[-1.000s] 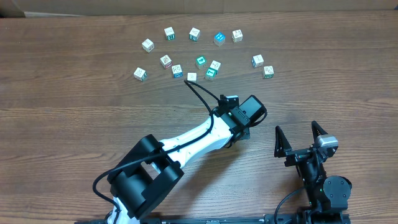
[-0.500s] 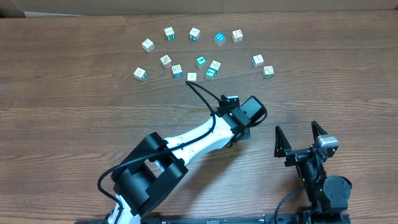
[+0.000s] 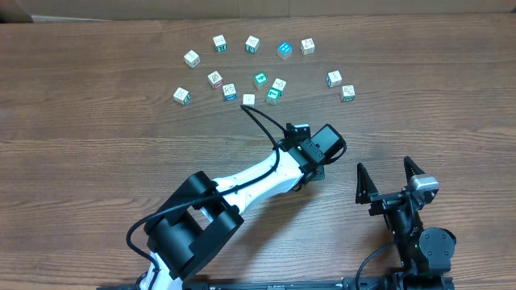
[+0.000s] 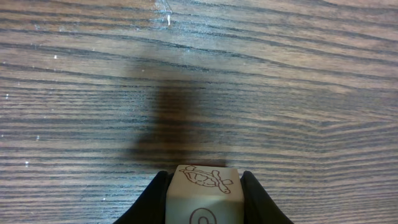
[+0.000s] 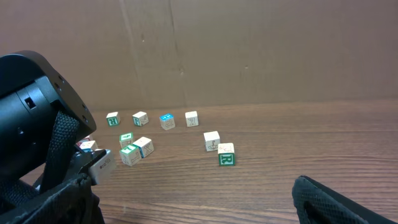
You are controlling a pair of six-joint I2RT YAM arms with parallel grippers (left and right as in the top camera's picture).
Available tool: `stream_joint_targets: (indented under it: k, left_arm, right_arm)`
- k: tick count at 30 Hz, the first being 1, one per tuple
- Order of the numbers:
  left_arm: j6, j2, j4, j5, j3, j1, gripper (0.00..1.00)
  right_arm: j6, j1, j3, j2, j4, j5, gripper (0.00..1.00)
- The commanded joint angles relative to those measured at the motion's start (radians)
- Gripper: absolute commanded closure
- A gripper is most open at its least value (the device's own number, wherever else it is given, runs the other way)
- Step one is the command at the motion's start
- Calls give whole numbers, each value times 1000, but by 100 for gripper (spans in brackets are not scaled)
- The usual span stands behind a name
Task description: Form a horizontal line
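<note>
The left gripper (image 4: 204, 179) is clamped on a small white-sided wooden cube (image 4: 204, 198) with a brown turtle-like drawing on top. It sits right of centre over the brown wood-grain table (image 4: 280, 74). The other small picture cubes (image 3: 260, 79), white-sided with some green and blue faces, lie loosely spread at the far middle, well apart from that gripper and beyond it. The nearest of them make only a gapped, uneven row (image 3: 248, 99). The right gripper (image 3: 385, 167) sits at the near right, fingers spread apart around nothing.
</note>
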Motion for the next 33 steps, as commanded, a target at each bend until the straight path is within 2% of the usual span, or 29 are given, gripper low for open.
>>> stream_joint_targets:
  k: [1,9,12,16,23,27,33]
  left_arm:
    - [-21,20,0,4,-7,-8,86]
    - [-21,20,0,4,-7,-8,81]
    - [-21,20,0,4,-7,-8,75]
    - [-21,20,0,4,-7,-8,63]
    - [-21,20,0,4,-7,-8,53]
    - [-21,20,1,4,-7,-8,51]
    - [-21,20,0,4,-7,-8,57]
  right_arm:
    - [6,5,-11,-10,5,-6,0]
    - [6,5,-11,-10,5,-6,0]
    - [6,5,-11,-10,5,-6,0]
    - [6,5,-11,-10,5,-6,0]
    - [6,5,-11,-10,5,-6,0]
    - [6,5,-11,-10,5,-6,0]
    - [6,5,-11,-10,5,-6,0]
